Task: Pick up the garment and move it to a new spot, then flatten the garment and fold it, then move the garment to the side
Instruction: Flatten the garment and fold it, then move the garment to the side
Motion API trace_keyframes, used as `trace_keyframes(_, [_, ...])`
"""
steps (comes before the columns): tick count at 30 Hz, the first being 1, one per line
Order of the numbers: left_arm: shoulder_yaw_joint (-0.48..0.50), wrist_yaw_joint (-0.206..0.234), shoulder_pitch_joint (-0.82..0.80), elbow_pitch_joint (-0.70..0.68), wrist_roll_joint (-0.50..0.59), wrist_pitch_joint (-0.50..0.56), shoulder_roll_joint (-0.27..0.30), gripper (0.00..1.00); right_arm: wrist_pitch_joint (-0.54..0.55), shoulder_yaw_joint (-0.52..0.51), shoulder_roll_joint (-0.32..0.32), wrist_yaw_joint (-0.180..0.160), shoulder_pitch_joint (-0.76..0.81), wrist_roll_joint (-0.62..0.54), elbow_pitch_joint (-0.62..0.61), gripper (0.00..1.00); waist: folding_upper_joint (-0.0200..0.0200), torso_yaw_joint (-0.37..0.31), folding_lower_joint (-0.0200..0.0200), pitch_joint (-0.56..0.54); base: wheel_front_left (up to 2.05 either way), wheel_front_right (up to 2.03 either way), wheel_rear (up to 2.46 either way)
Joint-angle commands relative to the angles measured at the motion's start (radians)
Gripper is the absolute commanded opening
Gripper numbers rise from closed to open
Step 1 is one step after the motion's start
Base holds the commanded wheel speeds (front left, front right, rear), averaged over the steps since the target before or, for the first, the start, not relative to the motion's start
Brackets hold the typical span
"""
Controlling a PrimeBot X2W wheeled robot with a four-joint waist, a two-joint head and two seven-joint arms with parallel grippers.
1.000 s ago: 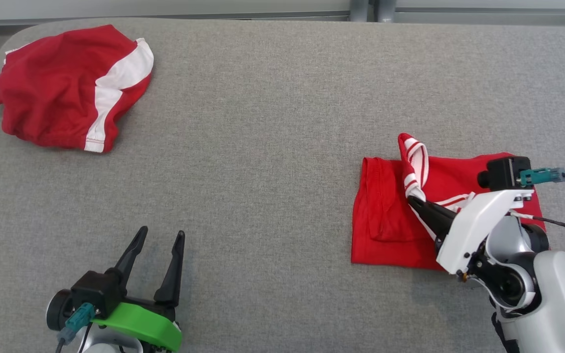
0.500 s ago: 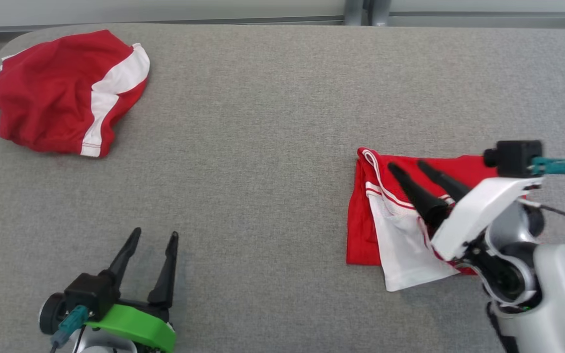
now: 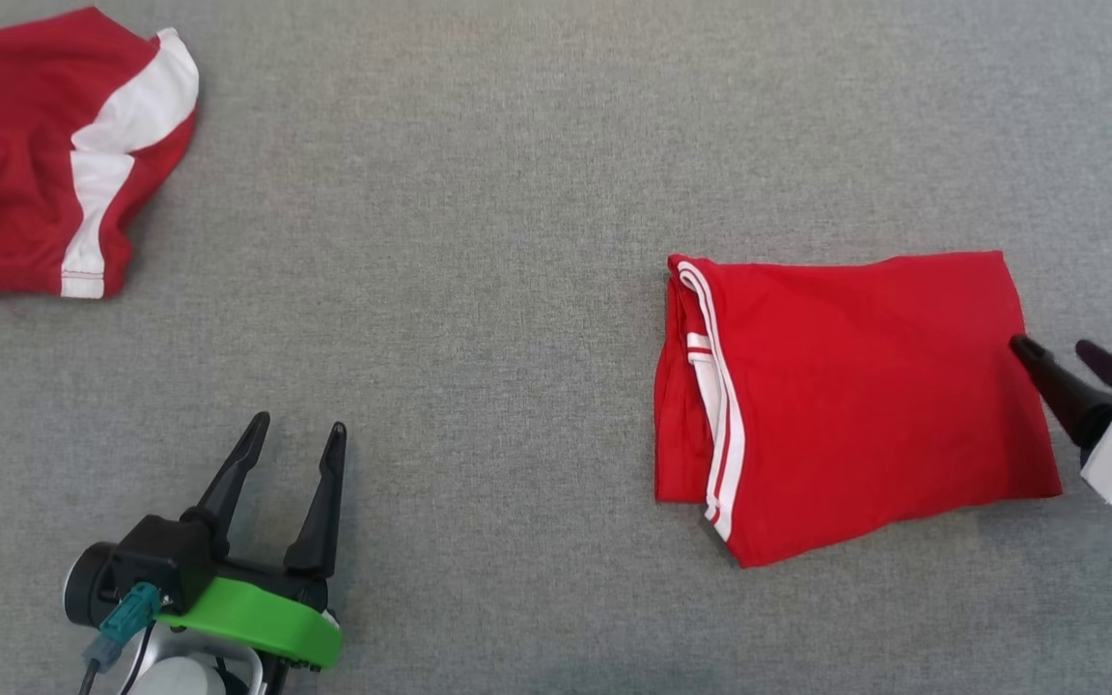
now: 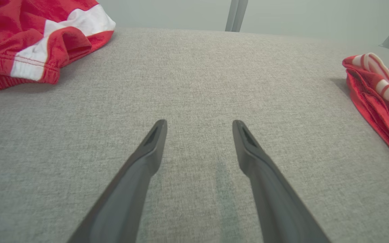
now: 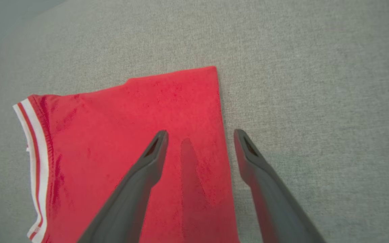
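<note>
The right claw (image 3: 1048,343) reaches in low, fingers spread wide and empty, tips at the edge of the folded red garment (image 3: 855,405), which lies flat on the grey desk (image 3: 517,290). A second ago it pinched a striped flap. The left claw (image 3: 299,422) rests wide open, well apart.

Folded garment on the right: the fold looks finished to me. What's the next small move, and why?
Probably lower the right gripper and close it on the right edge of the folded garment. The gripper is open and holds nothing, it straddles that edge, and the garment lies flat and folded, with moving it aside not yet done.
</note>
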Motion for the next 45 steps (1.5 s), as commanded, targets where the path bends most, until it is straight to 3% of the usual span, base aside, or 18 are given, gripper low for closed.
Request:
trace_keyframes(1, [-0.002, -0.001, -0.016, 0.002, 0.005, -0.003, 0.005, 1.00, 0.008, 0.005, -0.005, 0.000, 0.002, 0.001, 0.008, 1.00, 0.0068, -0.004, 0.0000, 0.033, 0.00, 0.00, 0.00])
trace_keyframes(8, [-0.001, -0.005, -0.042, 0.014, 0.004, -0.003, 0.004, 1.00, 0.028, 0.059, -0.059, 0.000, -0.025, -0.029, 0.091, 1.00, 0.0068, 0.014, 0.0000, 0.049, 0.00, 0.00, 0.00])
trace_keyframes(11, [-0.001, -0.006, -0.043, 0.014, 0.007, -0.003, -0.003, 1.00, 0.013, 0.095, -0.049, 0.000, -0.040, -0.008, 0.135, 1.00, 0.0068, 0.019, 0.0000, 0.045, 0.00, 0.00, 0.00])
trace_keyframes(12, [-0.002, -0.006, -0.042, 0.014, 0.009, -0.003, -0.005, 1.00, 0.004, 0.102, -0.043, 0.000, -0.046, 0.009, 0.149, 0.46, 0.0068, 0.019, 0.0000, 0.042, 0.00, 0.00, 0.00])
trace_keyframes(13, [-0.001, -0.006, -0.043, 0.013, 0.012, -0.003, -0.006, 1.00, -0.008, 0.109, -0.042, 0.000, -0.051, 0.021, 0.159, 0.00, 0.0068, 0.018, 0.0000, 0.037, 0.00, 0.00, 0.00])
trace_keyframes(18, [0.024, 0.002, -0.020, -0.006, 0.018, -0.003, 0.002, 1.00, -0.044, 0.157, -0.061, 0.000, -0.075, 0.059, 0.190, 0.00, 0.0068, -0.044, 0.0000, 0.023, 0.00, 0.00, 0.00])
trace_keyframes(28, [0.047, 0.026, 0.006, -0.082, 0.050, 0.014, 0.060, 1.00, -0.148, 0.184, -0.073, 0.000, -0.123, 0.059, 0.254, 0.00, 0.0068, -0.317, 0.0000, 0.048, 0.00, 0.00, 0.00])
trace_keyframes(32, [0.031, 0.022, -0.012, -0.118, 0.061, 0.040, 0.081, 1.00, -0.216, 0.201, -0.085, 0.000, -0.133, 0.045, 0.298, 0.00, 0.0068, -0.387, 0.0000, 0.060, 0.00, 0.00, 0.00])
trace_keyframes(38, [0.023, 0.027, -0.017, -0.145, 0.060, 0.071, 0.093, 1.00, -0.325, 0.215, -0.105, 0.000, -0.192, 0.013, 0.376, 0.00, 0.0068, -0.420, 0.0000, 0.061, 0.00, 0.00, 0.00])
trace_keyframes(45, [0.015, 0.033, -0.020, -0.163, 0.063, 0.090, 0.102, 1.00, -0.409, 0.206, -0.143, 0.000, -0.294, -0.045, 0.458, 0.00, 0.0068, -0.387, 0.0000, 0.074, 0.00, 0.00, 0.00])
